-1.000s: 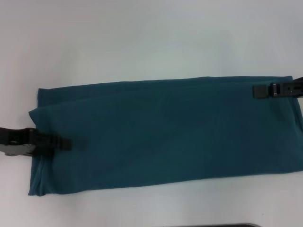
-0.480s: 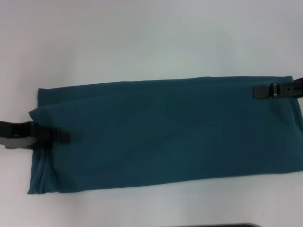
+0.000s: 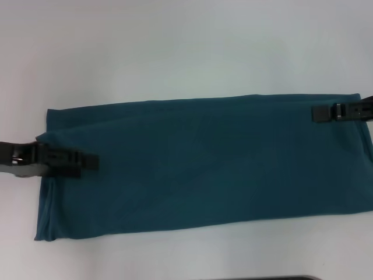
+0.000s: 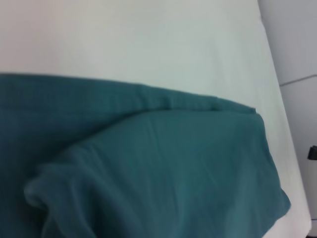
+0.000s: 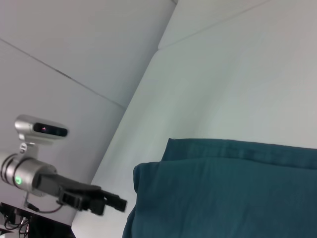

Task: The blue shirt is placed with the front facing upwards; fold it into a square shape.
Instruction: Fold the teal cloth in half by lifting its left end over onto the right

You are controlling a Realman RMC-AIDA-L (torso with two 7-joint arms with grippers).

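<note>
Head view: the blue shirt (image 3: 204,166), folded into a long band, lies across the middle of the white worktop (image 3: 175,46). The left claw (image 3: 87,163) reaches over its left edge, the right claw (image 3: 317,113) over its upper right corner; how far either is open, or what it holds, cannot be told.

Left wrist view: layered shirt folds fill the lower frame.

Right wrist view: the shirt's end sits lower right, the left claw lower left beside it.
</note>
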